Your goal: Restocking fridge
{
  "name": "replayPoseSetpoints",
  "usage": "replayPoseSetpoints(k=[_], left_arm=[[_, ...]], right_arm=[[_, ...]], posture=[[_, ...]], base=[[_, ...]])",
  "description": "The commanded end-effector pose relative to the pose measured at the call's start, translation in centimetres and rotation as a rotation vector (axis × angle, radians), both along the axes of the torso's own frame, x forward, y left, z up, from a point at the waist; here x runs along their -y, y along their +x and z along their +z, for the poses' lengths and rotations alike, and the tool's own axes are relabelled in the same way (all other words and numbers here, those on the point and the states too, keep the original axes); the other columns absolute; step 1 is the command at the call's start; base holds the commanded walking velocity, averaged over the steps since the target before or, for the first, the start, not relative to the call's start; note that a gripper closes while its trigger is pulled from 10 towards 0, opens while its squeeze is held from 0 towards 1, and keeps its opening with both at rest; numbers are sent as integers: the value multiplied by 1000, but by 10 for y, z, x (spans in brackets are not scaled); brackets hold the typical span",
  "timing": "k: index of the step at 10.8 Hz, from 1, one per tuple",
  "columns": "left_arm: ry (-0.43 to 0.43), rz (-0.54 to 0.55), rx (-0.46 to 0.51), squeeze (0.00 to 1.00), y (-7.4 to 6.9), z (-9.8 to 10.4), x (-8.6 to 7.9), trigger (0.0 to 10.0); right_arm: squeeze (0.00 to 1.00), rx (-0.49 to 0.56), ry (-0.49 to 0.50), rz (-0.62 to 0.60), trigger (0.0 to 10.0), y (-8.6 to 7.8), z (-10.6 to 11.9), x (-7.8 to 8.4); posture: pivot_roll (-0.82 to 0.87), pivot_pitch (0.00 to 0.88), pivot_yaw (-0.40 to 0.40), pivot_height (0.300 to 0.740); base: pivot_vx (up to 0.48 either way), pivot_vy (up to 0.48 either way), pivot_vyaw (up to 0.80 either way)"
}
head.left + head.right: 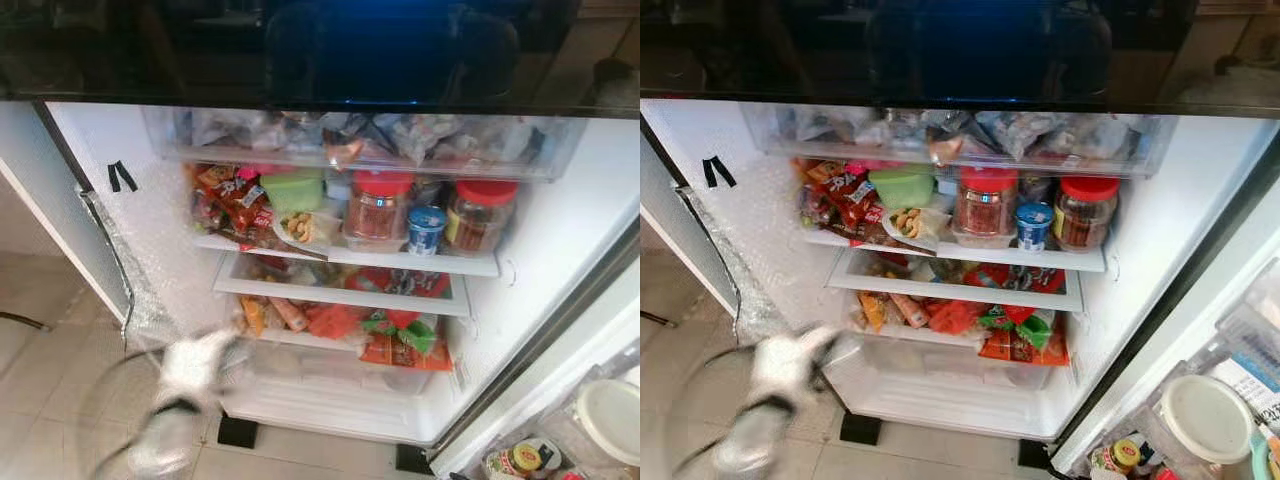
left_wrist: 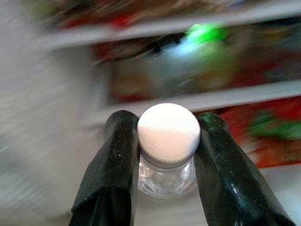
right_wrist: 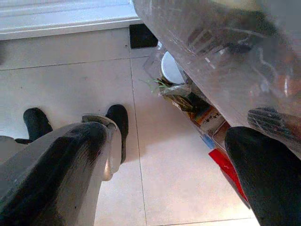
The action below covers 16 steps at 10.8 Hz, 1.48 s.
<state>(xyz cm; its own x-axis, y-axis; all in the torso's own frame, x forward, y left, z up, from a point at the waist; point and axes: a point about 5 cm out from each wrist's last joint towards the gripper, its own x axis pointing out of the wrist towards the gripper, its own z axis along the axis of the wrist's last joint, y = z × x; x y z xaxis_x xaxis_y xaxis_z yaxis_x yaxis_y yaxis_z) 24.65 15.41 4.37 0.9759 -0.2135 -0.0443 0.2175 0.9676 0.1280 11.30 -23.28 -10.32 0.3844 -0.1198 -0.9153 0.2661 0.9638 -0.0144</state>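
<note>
Left wrist view: the left gripper (image 2: 168,155) squeezes a small clear bottle (image 2: 165,176) with a white cap (image 2: 168,131). The fridge shelves (image 1: 340,297) sit just ahead, up and to its right.

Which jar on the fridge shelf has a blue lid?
The small jar standing between the two big red-lidded jars on the upper shelf. Its lid and label are blue, and it is shorter than its neighbours.
</note>
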Motion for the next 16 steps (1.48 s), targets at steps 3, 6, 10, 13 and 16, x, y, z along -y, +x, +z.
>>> replayPoseSetpoints(k=[3,6,10,13,16], left_arm=[[-19,-47,-15,0,-7,6,13,10000],[-21,-34,-41,0,-3,9,8,10000],[5,13,-37,0,19,17,-15,10000],[1,34,-51,0,27,14,-19,10000],[-21,1,-24,0,48,24,-7,10000]], right_arm=[[0,99,-26,13,10000,15,8,11],[0,169,-2,173,10000,28,14,6],[0,146,-47,473,10000,52,21,-5],[0,92,-94,595,10000,54,22,-1],[0,104,-124,640,10000,65,28,3]], posture=[[-22,0,-26,740],[-43,0,-8,740],[-32,0,-4,740],[-67,0,-8,740],[-77,0,-25,740]], base=[[0,0,0],[0,0,0],[0,0,0],[0,0,0],[0,0,0]])
